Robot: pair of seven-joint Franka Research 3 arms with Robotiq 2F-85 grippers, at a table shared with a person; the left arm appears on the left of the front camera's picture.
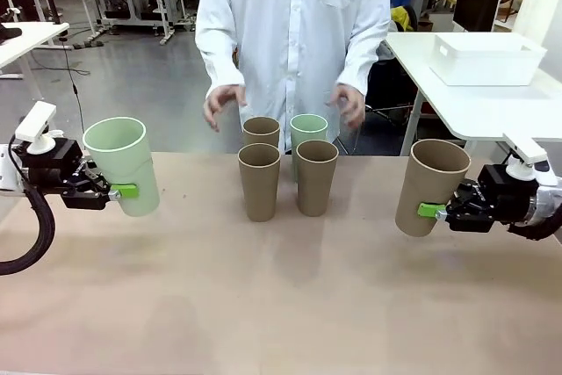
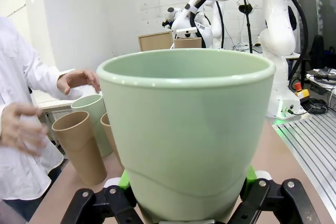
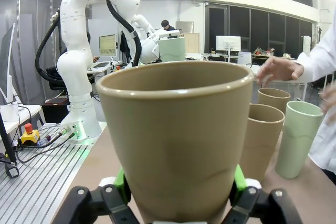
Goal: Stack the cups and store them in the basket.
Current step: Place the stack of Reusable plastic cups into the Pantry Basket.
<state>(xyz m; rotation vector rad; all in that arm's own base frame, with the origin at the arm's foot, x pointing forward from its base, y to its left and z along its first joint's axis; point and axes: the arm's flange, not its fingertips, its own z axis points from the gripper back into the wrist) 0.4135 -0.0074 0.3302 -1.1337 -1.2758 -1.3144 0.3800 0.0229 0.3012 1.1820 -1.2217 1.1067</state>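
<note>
Holding one cup in each gripper, apparently lifted off the table [image 1: 281,305].
The left gripper [image 1: 123,191] is clamped low on a mint cup [image 1: 123,160], and the right gripper [image 1: 432,210] is clamped low on a tan cup [image 1: 430,177]. Both cups are mouth-up and slightly tilted, with their rims free, likely so that one can nest into another. Between the two sets of jaws four more cups [image 1: 260,180] stand clustered, near a person's hands [image 1: 224,103]. The basket [image 1: 486,69] sits beyond the right jaws on a side table [image 1: 474,107], well apart.

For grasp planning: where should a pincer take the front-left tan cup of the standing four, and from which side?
Probably grip the front-left tan cup by its mid wall, side-on from the robot's left: it's upright, other cups close right and behind.
</note>
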